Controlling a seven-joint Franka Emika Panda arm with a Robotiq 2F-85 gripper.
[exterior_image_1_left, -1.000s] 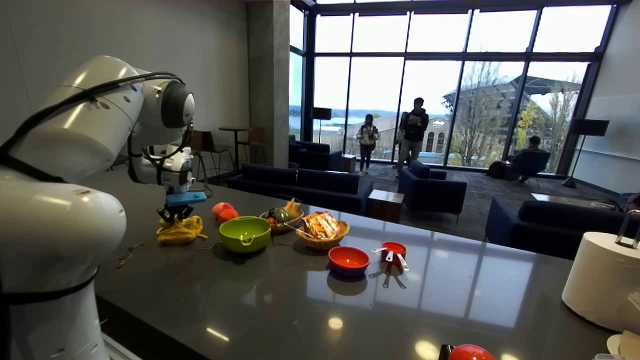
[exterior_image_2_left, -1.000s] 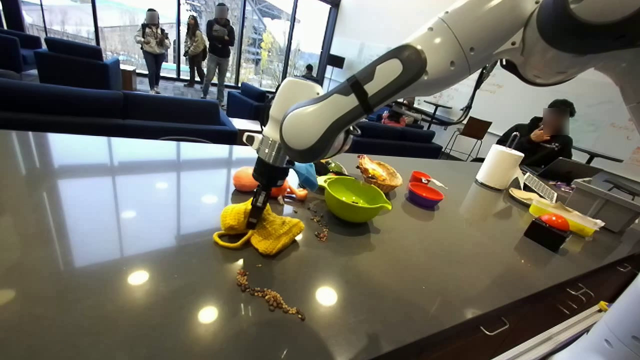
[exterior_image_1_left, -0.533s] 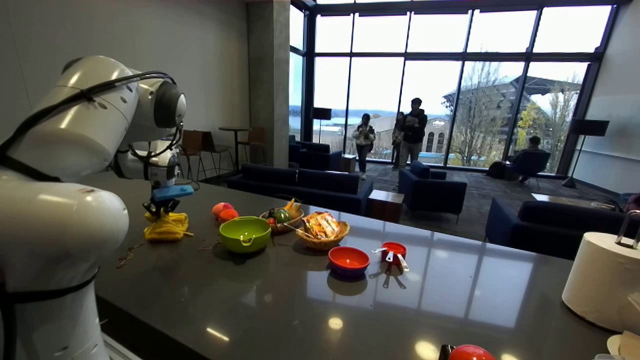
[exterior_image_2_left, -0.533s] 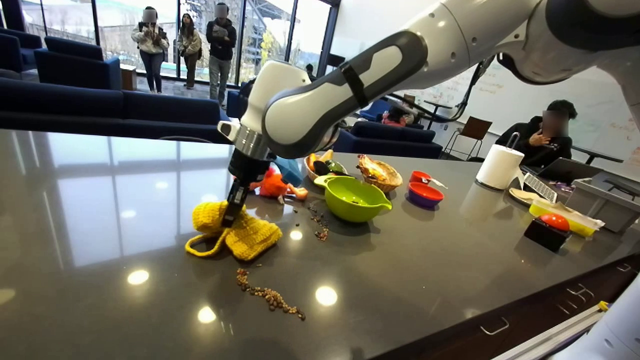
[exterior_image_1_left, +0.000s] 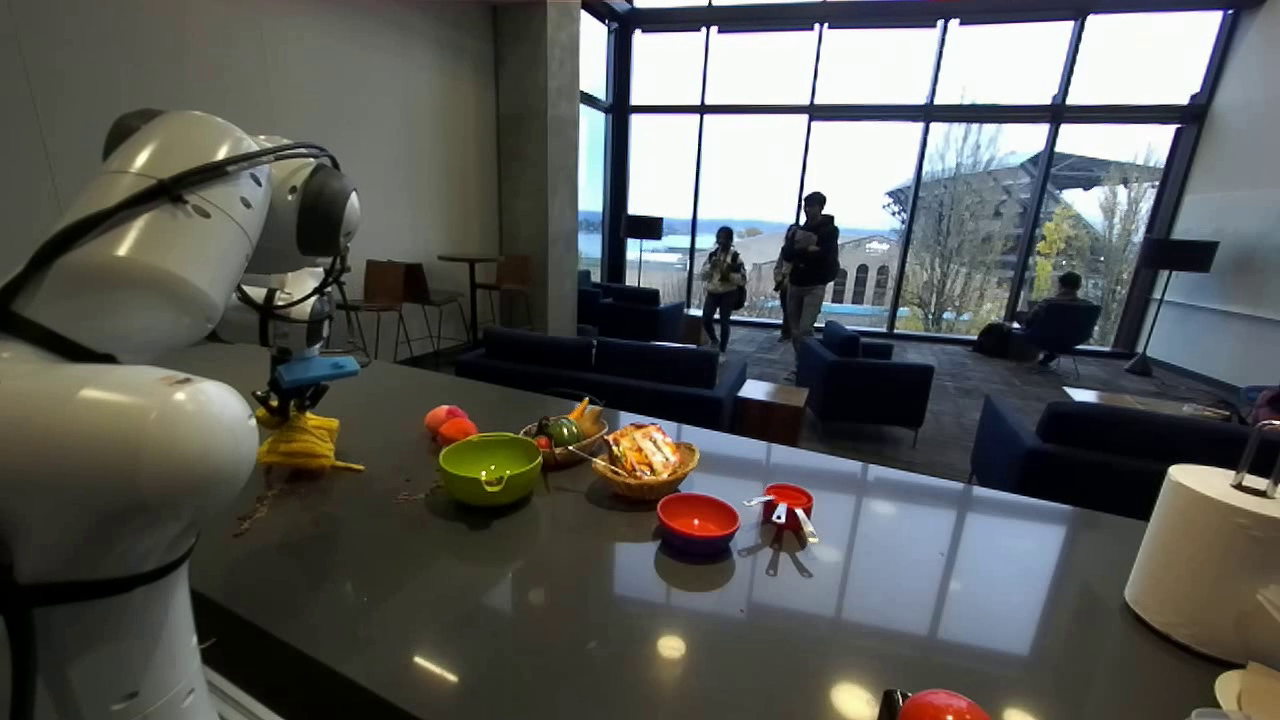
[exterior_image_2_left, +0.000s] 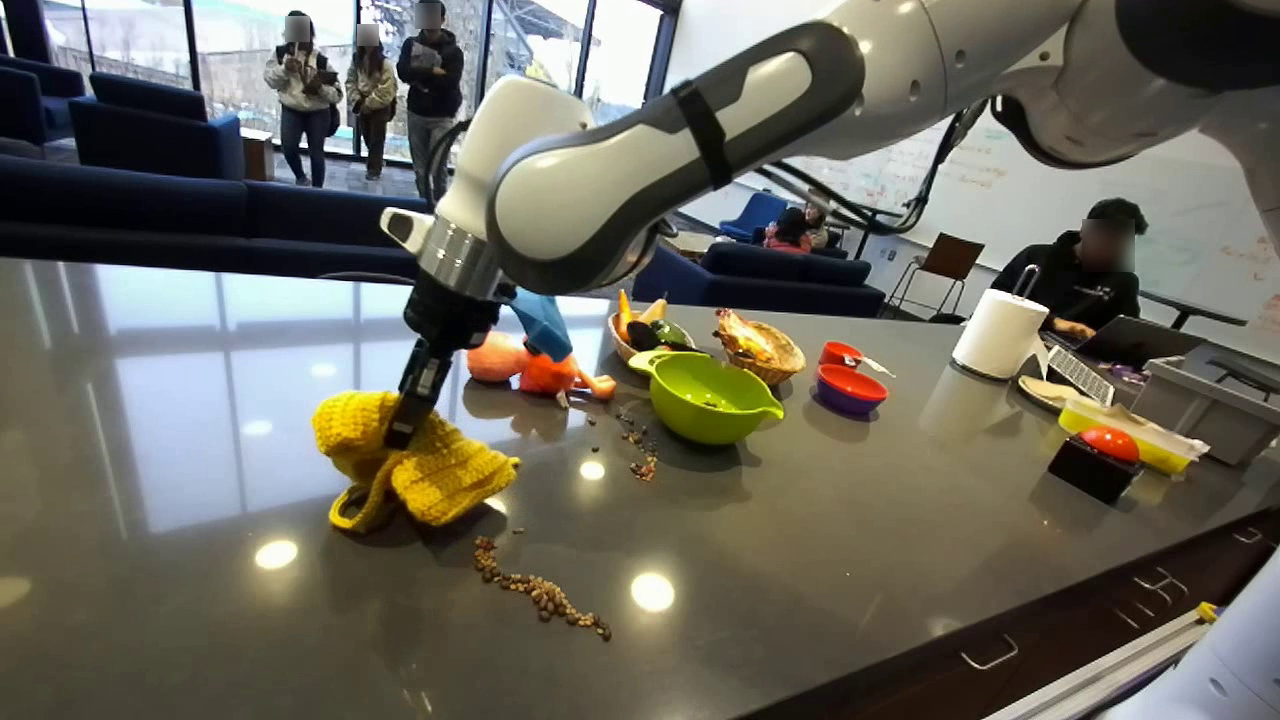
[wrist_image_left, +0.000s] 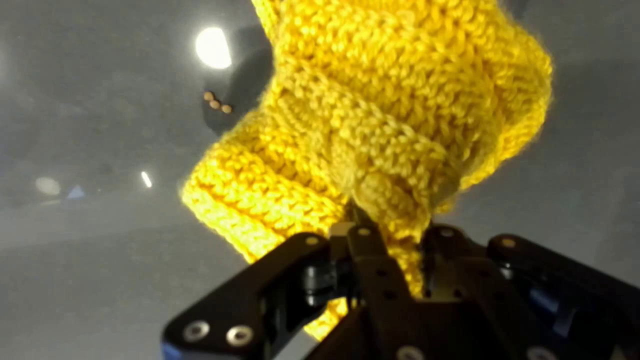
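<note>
The gripper (wrist_image_left: 392, 217) pinches a fold of yellow knitted cloth (wrist_image_left: 400, 95), on or just over the counter (exterior_image_2_left: 820, 540). It looks light, soft and grippy, not fragile — a bunched fold seems the surest hold. The wrist view shows fabric squeezed inside; an exterior view shows, from the cloth, a trail of bean-like bits (exterior_image_2_left: 545, 597) between four and five o'clock and a green bowl (exterior_image_2_left: 690, 425) nearer three — only a few of the bits in the wrist view.

No legible text, whiteboard writing (exterior_image_2_left: 980, 174) unreadable
</note>
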